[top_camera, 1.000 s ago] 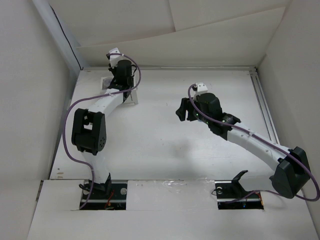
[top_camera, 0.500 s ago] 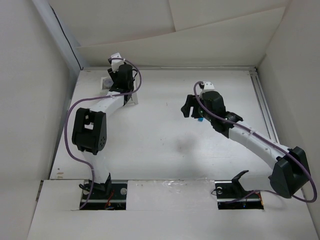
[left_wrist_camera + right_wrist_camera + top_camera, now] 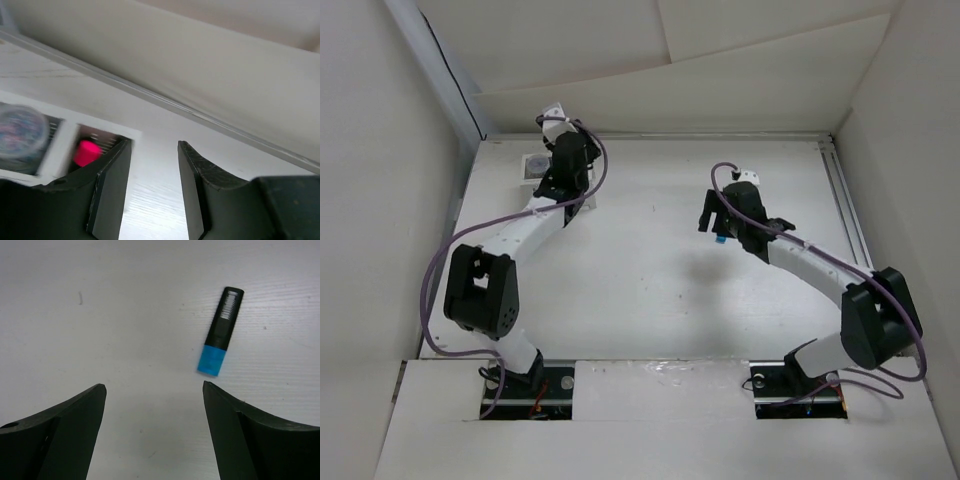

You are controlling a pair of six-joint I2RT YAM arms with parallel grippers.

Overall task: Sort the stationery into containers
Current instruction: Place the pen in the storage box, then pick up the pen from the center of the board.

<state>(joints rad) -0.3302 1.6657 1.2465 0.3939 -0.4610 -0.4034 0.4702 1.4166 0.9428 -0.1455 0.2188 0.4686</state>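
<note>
- Your right gripper (image 3: pixel 153 385) is spread wide with nothing between the jaws. It's empty and hanging over the bare table (image 3: pixel 100 300).
- Just ahead of those fingers, off toward the right-hand one, lies the blue-capped highlighter (image 3: pixel 220 331). It's flat on the table with its cap end pointing back at you, touching neither finger. That one's not sorted yet, and it looks like your next pick.
- To take it, you'd need to shift right and forward so the body sits between the jaws. As it lies now it's outside the gap.
- Over on the other arm, your left gripper (image 3: pixel 155 145) is partly open, a narrower gap than the right's, with nothing in it, only table showing through.
- Past the left finger's tip and off to its left sits the white box (image 3: pixel 67 145). A pink-capped highlighter (image 3: pixel 87 152) is down in the compartment nearest that finger, half hidden behind it.
- One compartment further left holds the grey roll (image 3: pixel 20 137), blurred but plainly inside the walls.
- So I'd call it two pieces home and at least the blue one left to go. No other loose stationery shows in any view, and the left arm covers part of the box from above, so I can't tell you what else is in there.
</note>
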